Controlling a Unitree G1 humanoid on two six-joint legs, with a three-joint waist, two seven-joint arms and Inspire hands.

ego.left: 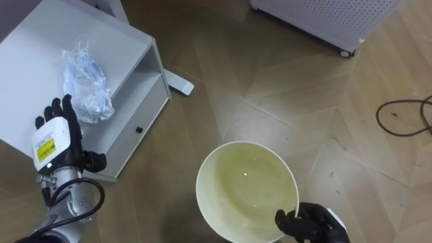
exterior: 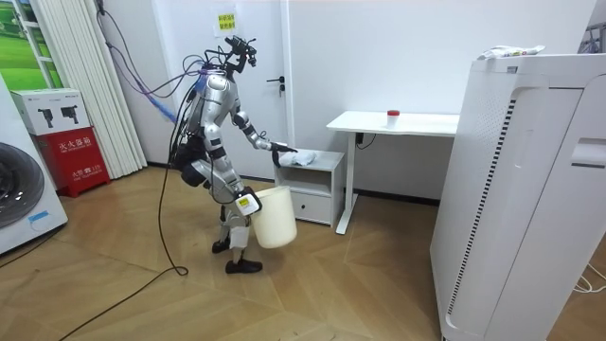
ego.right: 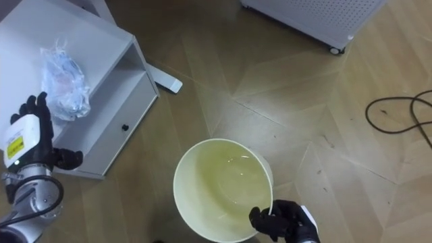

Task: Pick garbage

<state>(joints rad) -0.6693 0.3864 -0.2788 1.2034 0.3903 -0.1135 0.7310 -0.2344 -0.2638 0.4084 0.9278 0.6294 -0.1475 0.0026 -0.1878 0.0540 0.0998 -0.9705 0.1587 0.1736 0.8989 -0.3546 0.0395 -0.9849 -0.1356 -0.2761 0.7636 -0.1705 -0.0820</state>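
Observation:
A crumpled clear plastic bag point(ego.left: 86, 79) of garbage lies on top of a low white cabinet point(ego.left: 135, 61). My left hand point(ego.left: 57, 138) hovers just before the bag with its fingers straight, apart from it. My right hand point(ego.left: 309, 223) is curled round the near rim of a pale yellow bin point(ego.left: 246, 192), which hangs empty over the wooden floor. In the room view I stand facing the cabinet point(exterior: 317, 185), left arm stretched to the bag point(exterior: 301, 158) and the bin point(exterior: 270, 216) held low at my side.
The cabinet has a drawer with a small dark knob point(ego.left: 138, 129). A white perforated unit on castors point(ego.left: 331, 20) stands at the far right. A dark cable point(ego.left: 405, 111) loops on the floor to the right. A white desk point(exterior: 393, 123) stands behind the cabinet.

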